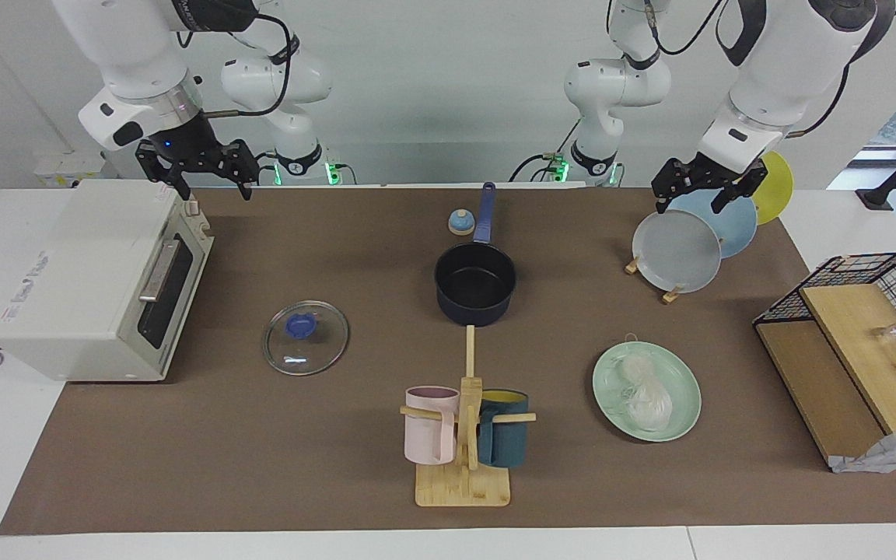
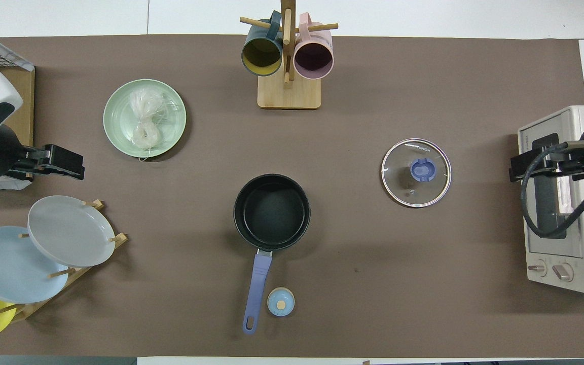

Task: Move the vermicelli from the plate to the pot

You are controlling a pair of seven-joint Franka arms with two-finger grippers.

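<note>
The vermicelli (image 1: pixel 645 397) is a whitish glassy tangle lying on the mint-green plate (image 1: pixel 611 365), toward the left arm's end of the table; both also show in the overhead view, the vermicelli (image 2: pixel 145 121) and the plate (image 2: pixel 117 109). The dark navy pot (image 1: pixel 475 284) stands mid-table, empty, its blue handle pointing toward the robots; it also shows in the overhead view (image 2: pixel 271 212). My left gripper (image 1: pixel 689 204) is open and empty, up in the air over the plate rack, and shows in the overhead view (image 2: pixel 76 167). My right gripper (image 1: pixel 215 190) is open and empty over the toaster oven, and shows in the overhead view (image 2: pixel 517 170).
A glass lid (image 1: pixel 306 337) lies flat between the pot and a toaster oven (image 1: pixel 98 280). A mug rack (image 1: pixel 463 435) with a pink and a teal mug stands farther out than the pot. A rack (image 1: pixel 672 293) holds grey, light blue and yellow plates. A wire basket (image 1: pixel 852 334) and a small blue knob (image 1: pixel 460 222) are there too.
</note>
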